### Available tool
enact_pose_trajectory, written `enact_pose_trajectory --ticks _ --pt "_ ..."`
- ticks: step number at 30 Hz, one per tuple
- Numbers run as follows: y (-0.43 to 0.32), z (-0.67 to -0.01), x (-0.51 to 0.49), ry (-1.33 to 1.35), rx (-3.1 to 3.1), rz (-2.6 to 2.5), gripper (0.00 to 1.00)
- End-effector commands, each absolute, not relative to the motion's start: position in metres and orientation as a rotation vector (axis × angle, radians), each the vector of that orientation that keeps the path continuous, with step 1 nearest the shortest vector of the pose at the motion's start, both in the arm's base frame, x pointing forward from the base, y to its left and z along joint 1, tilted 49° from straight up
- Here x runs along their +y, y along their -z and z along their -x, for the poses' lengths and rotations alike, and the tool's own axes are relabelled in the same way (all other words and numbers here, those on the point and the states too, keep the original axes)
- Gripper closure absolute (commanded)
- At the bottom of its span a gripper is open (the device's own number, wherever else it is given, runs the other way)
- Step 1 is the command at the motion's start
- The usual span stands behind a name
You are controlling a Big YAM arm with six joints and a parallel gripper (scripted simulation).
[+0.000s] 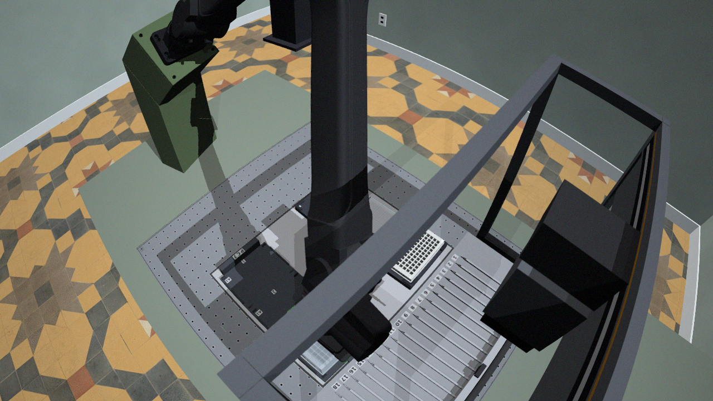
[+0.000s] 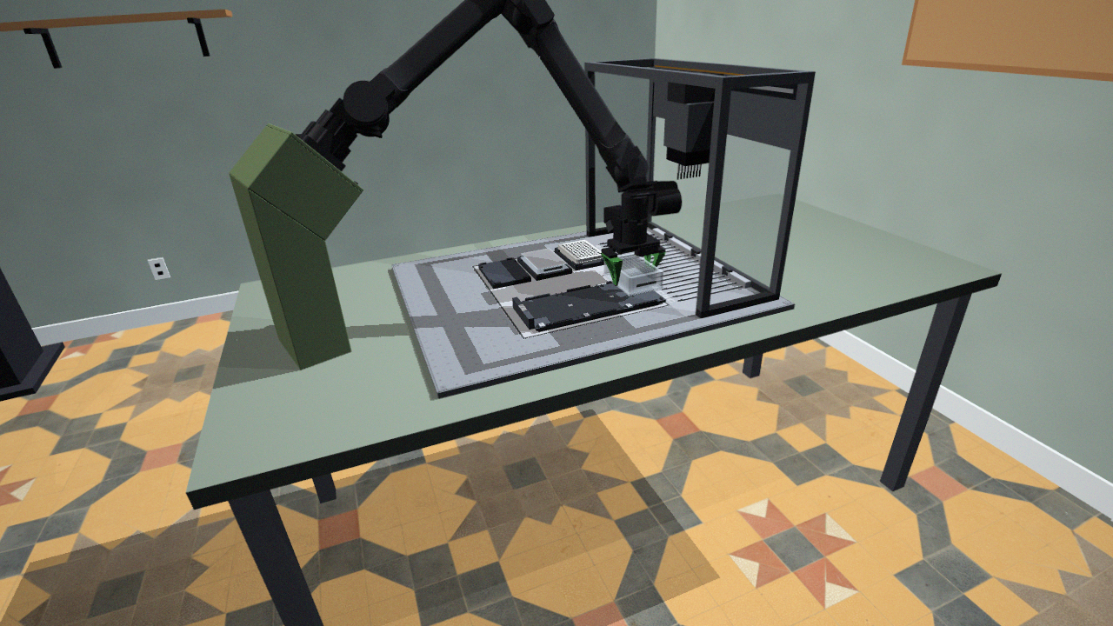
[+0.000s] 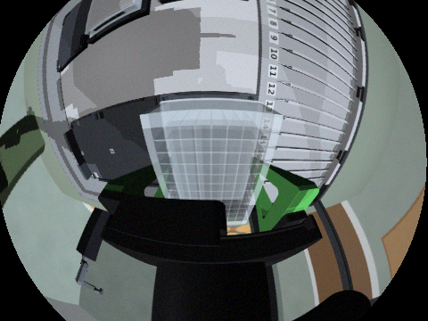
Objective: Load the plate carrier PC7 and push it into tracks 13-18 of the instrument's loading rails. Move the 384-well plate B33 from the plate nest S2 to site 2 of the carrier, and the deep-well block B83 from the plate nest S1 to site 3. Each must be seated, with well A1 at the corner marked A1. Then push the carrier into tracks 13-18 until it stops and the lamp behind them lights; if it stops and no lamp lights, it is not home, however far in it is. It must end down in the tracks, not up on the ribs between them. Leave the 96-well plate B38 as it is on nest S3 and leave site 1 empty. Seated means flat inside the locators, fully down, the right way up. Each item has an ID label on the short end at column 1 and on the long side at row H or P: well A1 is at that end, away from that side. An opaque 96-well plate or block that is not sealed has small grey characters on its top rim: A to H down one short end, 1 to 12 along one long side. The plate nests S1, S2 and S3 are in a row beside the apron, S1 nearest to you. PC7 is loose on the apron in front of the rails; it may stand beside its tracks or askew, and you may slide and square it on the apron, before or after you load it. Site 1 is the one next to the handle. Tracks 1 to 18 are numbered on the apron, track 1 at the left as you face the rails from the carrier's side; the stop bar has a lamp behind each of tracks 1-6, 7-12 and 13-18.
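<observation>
over the carrier's rail end, gripper jaws are clamped on the clear block, held above the deck. white plate sits on its nest beside the rails.

The deep-well block B83 is a translucent, pale block with a grid of wells, clamped between the jaws and held level just above the far end of the carrier. The plate carrier PC7 is a long black tray lying flat under the jaws. The white 96-well plate B38 sits on its nest beyond the jaws.
</observation>
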State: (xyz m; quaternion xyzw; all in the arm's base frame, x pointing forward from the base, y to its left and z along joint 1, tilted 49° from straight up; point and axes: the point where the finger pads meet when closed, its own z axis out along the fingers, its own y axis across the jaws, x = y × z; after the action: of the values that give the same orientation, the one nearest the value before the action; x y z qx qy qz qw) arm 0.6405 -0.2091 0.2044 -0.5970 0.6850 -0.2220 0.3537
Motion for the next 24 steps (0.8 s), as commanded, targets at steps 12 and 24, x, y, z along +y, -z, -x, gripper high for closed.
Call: enact_pose_trajectory --ticks 12,24 --pt "-0.213 -0.653 -0.213 0.603 1.757 1.530 1.00" --pt "-0.213 -0.653 -0.213 0.603 1.757 1.530 1.00"
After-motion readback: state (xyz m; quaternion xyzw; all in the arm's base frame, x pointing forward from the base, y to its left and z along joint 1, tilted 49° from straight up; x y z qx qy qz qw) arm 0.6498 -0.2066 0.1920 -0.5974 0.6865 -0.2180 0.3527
